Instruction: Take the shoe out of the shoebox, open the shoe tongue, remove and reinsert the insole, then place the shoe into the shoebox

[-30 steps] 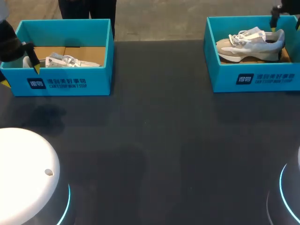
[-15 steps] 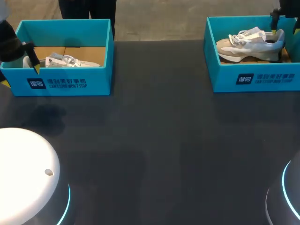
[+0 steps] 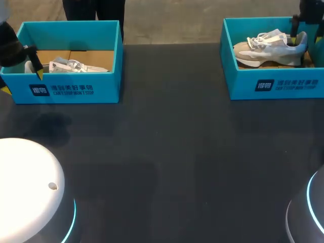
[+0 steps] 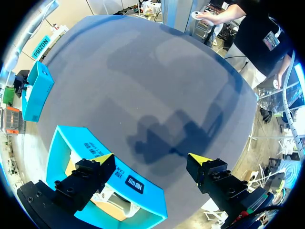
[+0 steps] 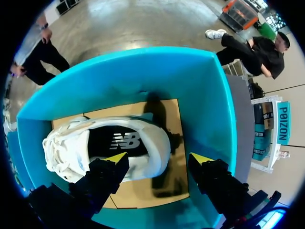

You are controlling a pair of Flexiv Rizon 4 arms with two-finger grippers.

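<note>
The right gripper (image 5: 158, 158) has edged toward the heel of the sneaker (image 5: 107, 143) lying inside its shoebox (image 5: 143, 71), jaws spread. It should descend straddling the heel collar, then close squarely.

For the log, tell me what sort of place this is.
Probably a robot test bench for shoe handling: a dark table, a teal left shoebox and right shoebox, a shoe in the right one, and the right hand open over it.

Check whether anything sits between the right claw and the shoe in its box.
Nothing visible does. The open right claw hangs above the heel end of the pale grey-and-white sneaker, which lies uncovered in the lidless teal cardboard shoebox.
</note>
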